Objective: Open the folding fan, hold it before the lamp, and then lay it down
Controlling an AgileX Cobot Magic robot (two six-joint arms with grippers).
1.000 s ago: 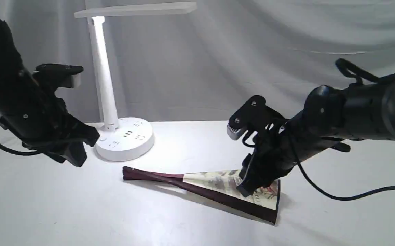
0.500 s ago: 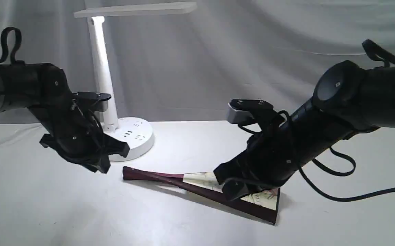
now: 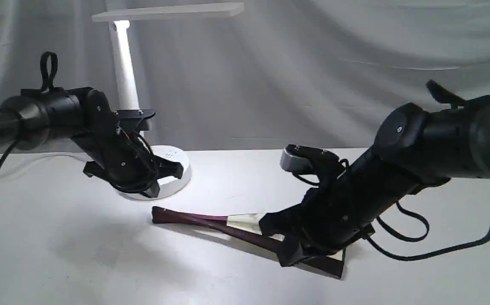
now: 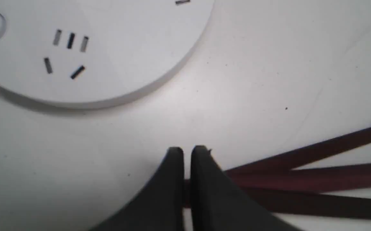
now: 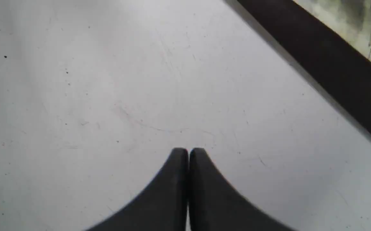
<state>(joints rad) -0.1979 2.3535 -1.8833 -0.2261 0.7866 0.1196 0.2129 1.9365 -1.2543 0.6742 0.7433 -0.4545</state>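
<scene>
The folding fan (image 3: pixel 211 221) lies partly spread on the white table, its maroon ribs meeting at a pivot near the lamp and its cream leaf mostly hidden under my right arm. The white lamp (image 3: pixel 123 72) stands lit behind it on its round base (image 4: pixel 76 48). My left gripper (image 3: pixel 153 194) hangs shut in front of the base, just above the fan's pivot end; its wrist view shows the ribs (image 4: pixel 304 175) passing behind the fingertips (image 4: pixel 176 157). My right gripper (image 3: pixel 286 256) is shut and low at the fan's front edge, beside the dark guard rib (image 5: pixel 326 70) and the leaf (image 5: pixel 365 25).
A white table (image 3: pixel 79 262) carries everything, with a grey draped curtain (image 3: pixel 313 76) behind. Black cables (image 3: pixel 410 237) trail from the right arm over the table. The lamp's bar head (image 3: pixel 168 10) reaches out above the left arm.
My left arm has swung right and down, from beside the lamp to just above the fan's pivot. My right arm has dropped and turned, its gripper sliding from the leaf to the fan's front edge.
</scene>
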